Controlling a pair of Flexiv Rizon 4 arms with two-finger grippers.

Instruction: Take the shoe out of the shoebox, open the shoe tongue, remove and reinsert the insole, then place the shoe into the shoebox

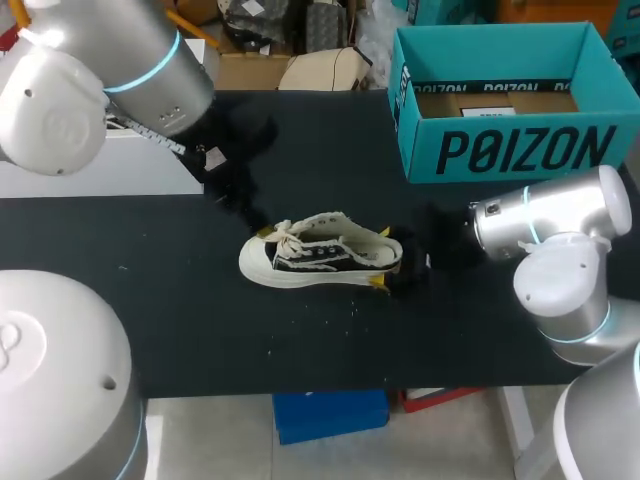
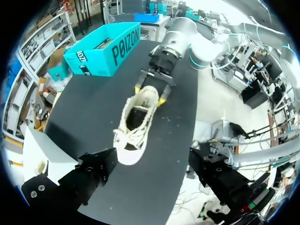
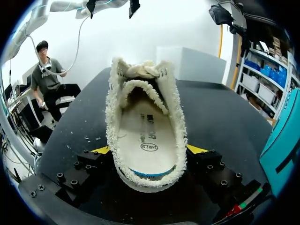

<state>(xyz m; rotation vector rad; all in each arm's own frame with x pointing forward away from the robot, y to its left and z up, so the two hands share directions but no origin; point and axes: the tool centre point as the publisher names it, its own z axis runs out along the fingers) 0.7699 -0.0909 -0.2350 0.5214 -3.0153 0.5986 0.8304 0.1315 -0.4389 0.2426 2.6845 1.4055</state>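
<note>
A black-and-cream sneaker [image 1: 320,257] lies upright in the middle of the black table [image 1: 150,260], toe pointing left. My right gripper [image 1: 382,258] is at its heel, with one yellow tip pressed to each side. In the right wrist view the heel sits between the fingertips [image 3: 101,150], and the white insole [image 3: 144,136] lies flat inside the shoe [image 3: 143,117]. My left gripper [image 1: 255,225] hangs open high over the back left, away from the shoe. Its wide-spread fingers [image 2: 96,169] hold nothing, with the sneaker [image 2: 136,119] ahead of them. The teal shoebox [image 1: 500,100] stands open at the back right.
A white box [image 1: 110,165] stands at the table's back left, under my left arm. Small white crumbs [image 1: 330,312] dot the table in front of the shoe. The shoebox [image 2: 101,51] is well apart from the shoe, with bare tabletop between them.
</note>
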